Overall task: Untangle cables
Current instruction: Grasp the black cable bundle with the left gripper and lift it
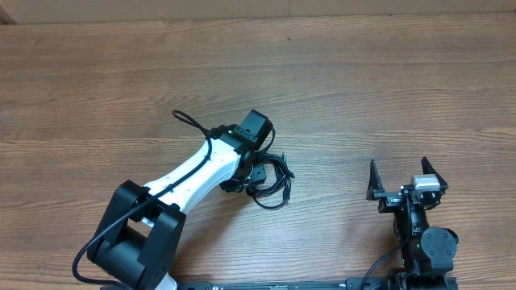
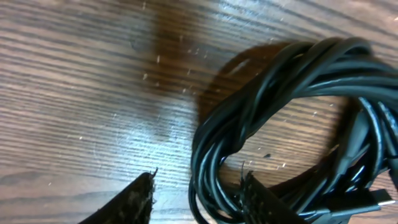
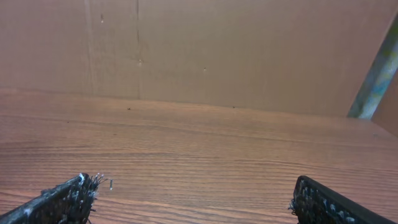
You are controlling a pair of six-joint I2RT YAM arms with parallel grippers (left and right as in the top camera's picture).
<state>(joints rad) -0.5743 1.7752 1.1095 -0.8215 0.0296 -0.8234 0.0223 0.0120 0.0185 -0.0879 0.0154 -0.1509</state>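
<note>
The cables (image 1: 276,184) lie as one small coiled black bundle on the wooden table, just right of my left wrist. In the left wrist view the coil (image 2: 280,93) fills the right half, with a small plug at the lower right. My left gripper (image 2: 198,193) is open and low over the table. The coil's left edge strands run between its two fingertips, close against the right finger. In the overhead view its jaws (image 1: 258,173) are mostly hidden under the wrist. My right gripper (image 1: 399,167) is open and empty, well right of the bundle, and it also shows in the right wrist view (image 3: 196,196).
The wooden table (image 1: 363,89) stretches bare to the back and right. A brown wall panel (image 3: 217,50) stands behind its far edge. My left arm's own black wire (image 1: 187,121) loops out beside the white link.
</note>
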